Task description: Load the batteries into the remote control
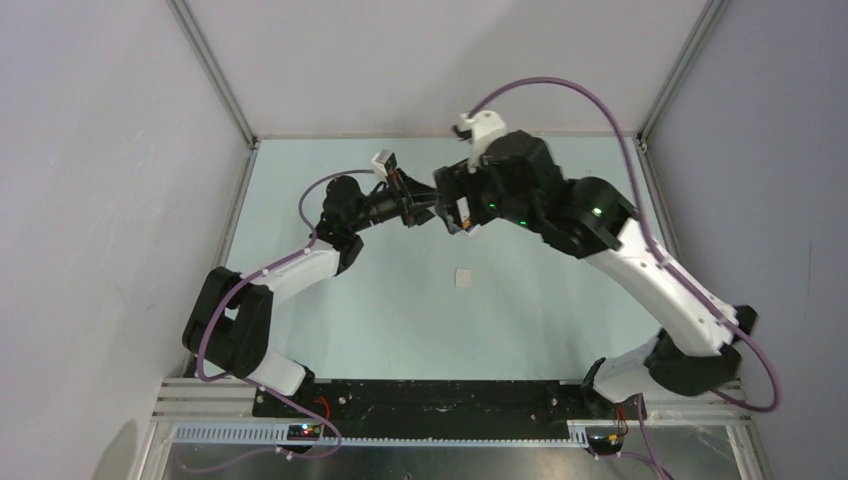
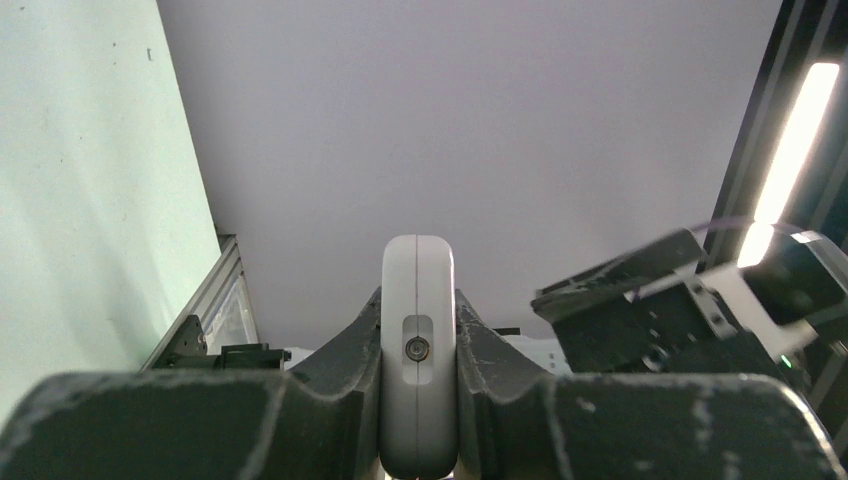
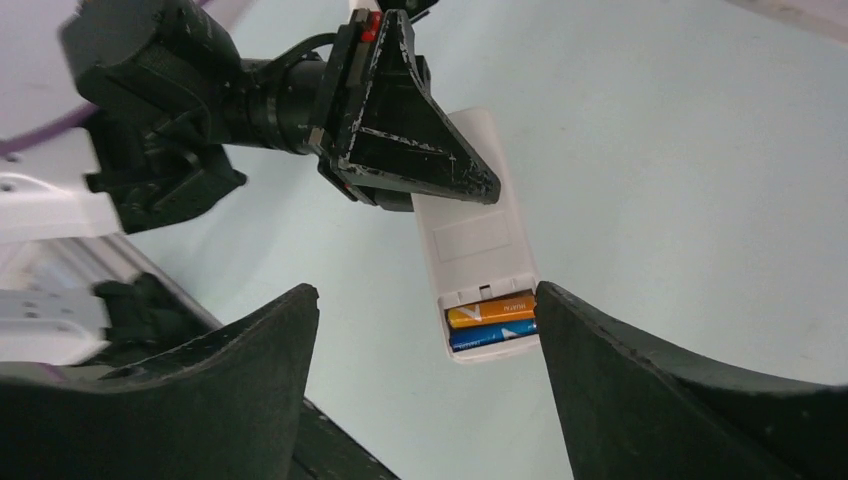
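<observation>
Left gripper point(image 2: 418, 322) is clamped on the remote control point(image 3: 478, 240). The left wrist view shows the handset edge-on, pinched between both fingers point(image 2: 352, 352), which press on its two broad faces. The handset is held up off the table point(image 1: 540, 300), over the far middle of it, where the two arms meet nose to nose. In the right wrist view the plain white back faces the camera, and the left gripper holds the end away from the battery bay. The bay at the free end is uncovered. The orange battery point(image 3: 490, 309) and blue battery point(image 3: 492, 333) lie in it side by side, touching, with the orange nearer the middle of the handset and the blue nearer the end. Right gripper point(image 3: 428, 292) is spread wide and holds nothing. The bay end of the remote sits in the gap between its two fingers. That end is just beside the right-hand finger and well apart from the left-hand one; I cannot tell whether it touches. A small white flat piece point(image 1: 464, 277) lies on the table, nearer the arm bases than the grippers and apart from both.
</observation>
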